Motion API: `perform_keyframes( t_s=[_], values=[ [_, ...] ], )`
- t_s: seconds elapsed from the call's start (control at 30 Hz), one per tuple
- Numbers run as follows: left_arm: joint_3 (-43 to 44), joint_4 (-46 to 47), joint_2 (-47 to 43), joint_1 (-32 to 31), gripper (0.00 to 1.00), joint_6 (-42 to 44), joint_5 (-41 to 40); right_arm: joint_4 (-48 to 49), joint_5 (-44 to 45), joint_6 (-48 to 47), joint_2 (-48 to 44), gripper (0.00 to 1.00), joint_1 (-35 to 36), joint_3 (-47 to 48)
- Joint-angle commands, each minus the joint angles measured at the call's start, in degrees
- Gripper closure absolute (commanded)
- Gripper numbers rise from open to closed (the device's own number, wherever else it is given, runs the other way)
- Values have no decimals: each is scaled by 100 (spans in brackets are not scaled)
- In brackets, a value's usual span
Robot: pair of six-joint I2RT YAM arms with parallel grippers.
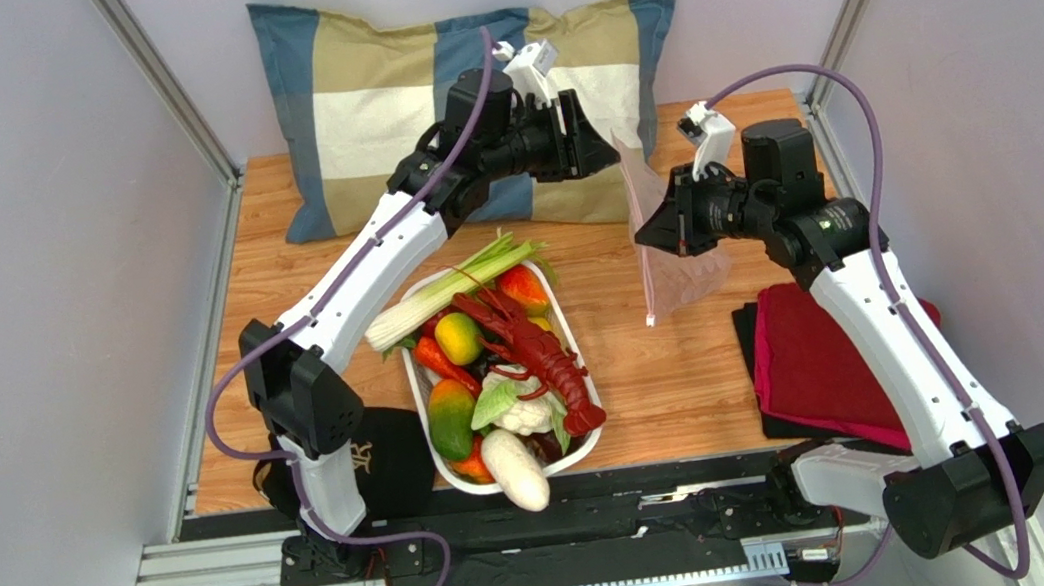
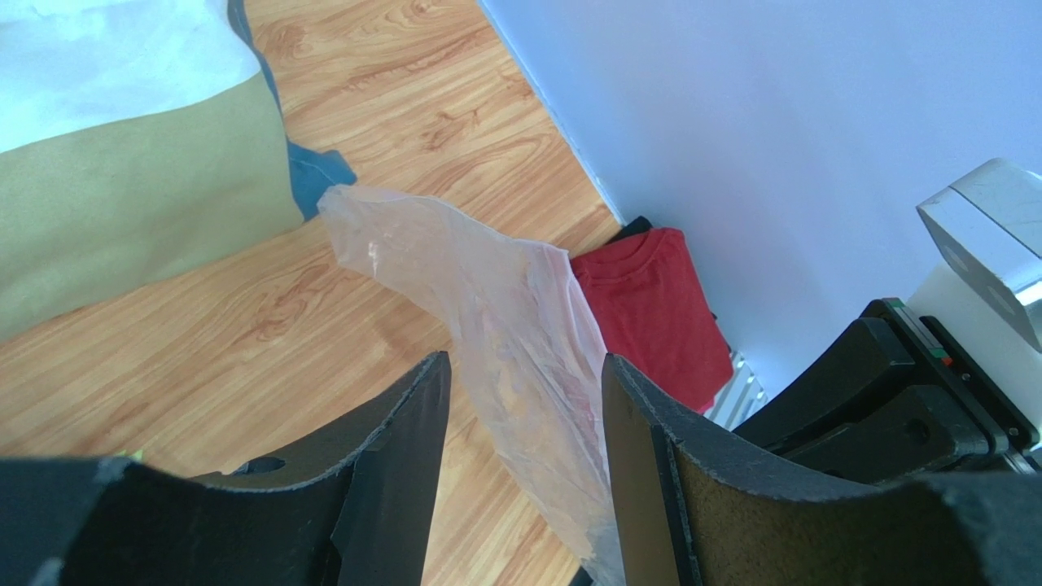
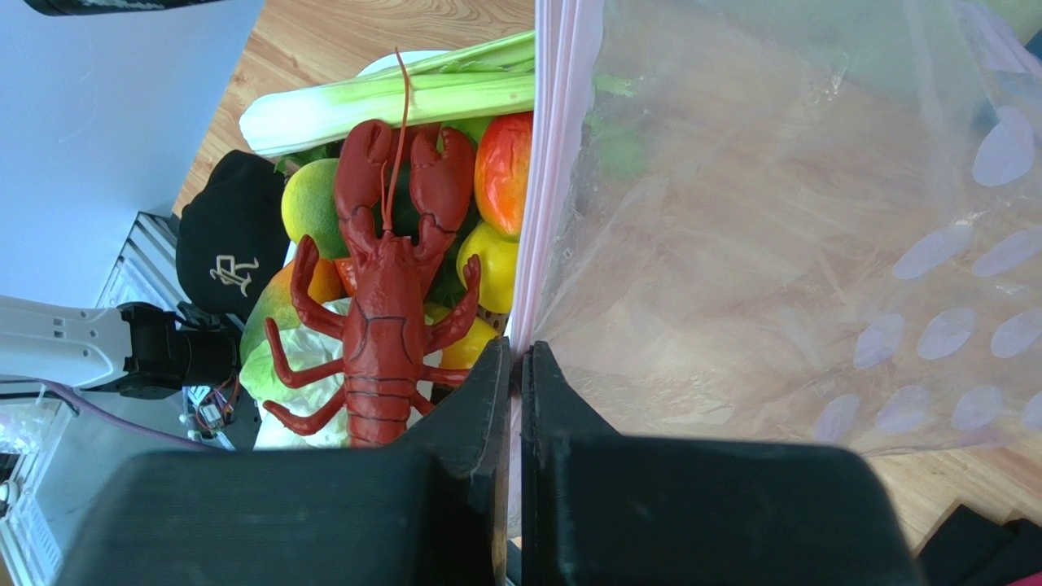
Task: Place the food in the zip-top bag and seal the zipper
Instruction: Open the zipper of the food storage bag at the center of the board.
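Wooden table (image 1: 644,368). Zip-top bag (image 1: 677,273) hangs above it, right of the white basket (image 1: 415,390) holding the food (image 1: 459,339).

Right wrist view: right gripper (image 3: 516,366) clamped on the zipper (image 3: 544,159).

Left wrist view: left gripper (image 2: 526,366) parted, bag film between.

Pillow (image 1: 352,104) behind; red cloth (image 1: 818,360) beside.

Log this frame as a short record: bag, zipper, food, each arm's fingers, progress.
bag: held above the table, hanging, looks empty
zipper: pink strip along the bag's mouth
food: all in the white basket
right fingers: shut on the zipper
left fingers: open, bag hanging between them
progress: nothing bagged yet
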Motion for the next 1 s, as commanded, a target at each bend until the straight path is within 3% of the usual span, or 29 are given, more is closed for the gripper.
perform_keyframes(
  t_s=[0.0, 0.4, 0.6, 0.73, 0.97],
  values=[
    [332, 257, 18, -64, 43, -132, 14, 202, 116, -127, -135, 100, 35, -29],
    [420, 47, 255, -64, 43, -132, -144, 184, 108, -180, -179, 100, 35, 24],
    [421, -173, 317, -64, 50, -132, -364, 202, 125, -136, -179, 100, 44, 68],
    [315, -165, 326, -72, 54, -228, -233, 219, 134, -128, -170, 100, 44, 85],
    [324, -129, 414, -213, 54, -369, 14, 220, 108, -241, -153, 100, 131, 94]
  ],
)
